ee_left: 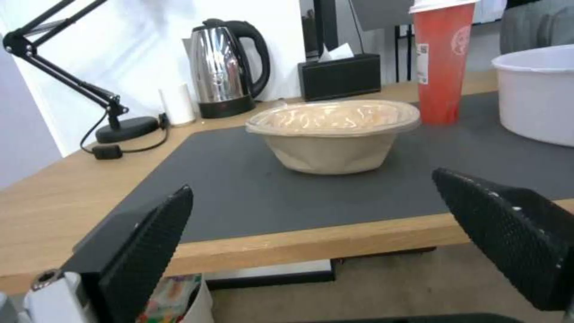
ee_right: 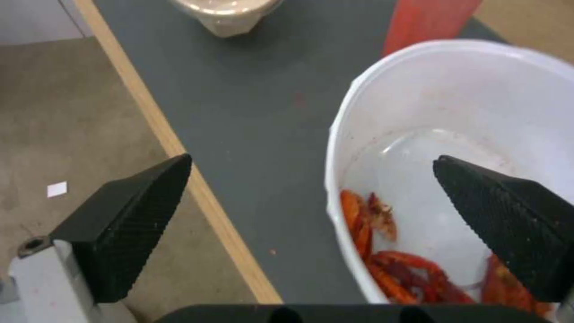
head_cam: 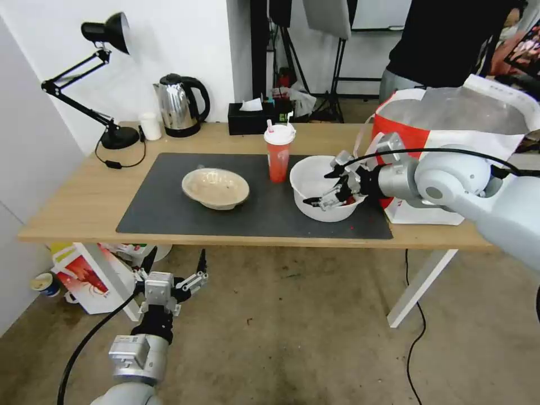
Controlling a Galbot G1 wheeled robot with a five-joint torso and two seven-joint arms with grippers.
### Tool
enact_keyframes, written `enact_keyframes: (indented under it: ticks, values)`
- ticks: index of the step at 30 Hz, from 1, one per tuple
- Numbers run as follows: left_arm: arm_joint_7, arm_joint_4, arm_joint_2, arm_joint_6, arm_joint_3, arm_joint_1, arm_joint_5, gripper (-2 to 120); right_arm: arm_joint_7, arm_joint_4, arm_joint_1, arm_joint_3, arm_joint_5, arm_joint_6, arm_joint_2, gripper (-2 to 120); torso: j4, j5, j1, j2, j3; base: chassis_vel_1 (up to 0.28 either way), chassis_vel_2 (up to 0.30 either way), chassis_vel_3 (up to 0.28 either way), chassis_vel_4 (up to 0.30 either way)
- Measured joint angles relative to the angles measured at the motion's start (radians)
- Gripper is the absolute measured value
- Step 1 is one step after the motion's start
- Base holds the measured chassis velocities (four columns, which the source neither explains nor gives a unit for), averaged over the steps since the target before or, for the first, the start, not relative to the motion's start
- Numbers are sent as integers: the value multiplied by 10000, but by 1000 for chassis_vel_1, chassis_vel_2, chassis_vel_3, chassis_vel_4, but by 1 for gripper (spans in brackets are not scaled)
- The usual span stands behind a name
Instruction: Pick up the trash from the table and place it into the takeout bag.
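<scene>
- Risk: thin wall of large white bowl [head_cam: 323,188] likely to flex under a pinch on one rim; bowl could tip and spill red scraps [ee_right: 406,264] onto dark grey mat [head_cam: 185,211]
- Risk: grip at near-right rim only, load off-centre; slip probable on the lift toward takeout bag [head_cam: 450,146]
- Risk: red drink cup [head_cam: 279,152] just beside bowl at its 10 o'clock, tall and narrow; a sideways swing of bowl or forearm could knock it over
- Risk: bag mouth close behind the arm; foil lining could snag wrist or cable on the way in
- Right gripper [head_cam: 337,185]: over bowl, reaching in from 3 o'clock, forearm near level, wrist turned so fingers straddle the near rim
- Pincer spread wide, nothing held: in right wrist view one finger [ee_right: 128,224] outside the wall above mat and table edge, the other [ee_right: 508,224] inside over the scraps
- Left gripper [head_cam: 169,281]: low, below front edge of table [head_cam: 79,208] at 7 o'clock of the scene, fingers parted, empty, pointed up toward shallow beige bowl [ee_left: 332,132]
- Beige bowl: mid-mat, well apart from white bowl, at 9 o'clock of it
- Takeout bag: right end of table, upright, open, just beside white bowl at 3 o'clock
- All three trash items on table, none bagged yet
</scene>
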Motion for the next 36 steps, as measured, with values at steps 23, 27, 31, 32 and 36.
enact_keyframes:
  ticks: [23, 27, 31, 32, 36]
  values:
    - [0, 0, 0, 0, 0, 0, 0, 100, 14, -515, -237, -204, 27, 1, 358, 100, 0, 1, 1, 0, 0, 0, 0, 0, 0]
    - [0, 0, 0, 0, 0, 0, 0, 100, -5, -737, -230, -213, 18, 1, 456, 100, 0, 0, 1, -2, 0, 0, 0, 0, 0]
    - [0, 0, 0, 0, 0, 0, 0, 100, -21, -1032, -206, -242, -20, 1, 567, 100, -2, 1, 1, -2, 1, 0, 0, 0, 0]
    - [0, 0, 0, 0, 0, 0, 0, 100, -21, -1076, -197, -245, -27, 1, 591, 100, -2, 1, 1, -2, 0, 0, 0, 0, 0]
    - [0, 0, 0, 0, 0, 0, 0, 100, -26, -1380, -41, -298, -162, 1, 778, 100, 1, 1, 1, -3, 0, 0, 0, 0, 0]
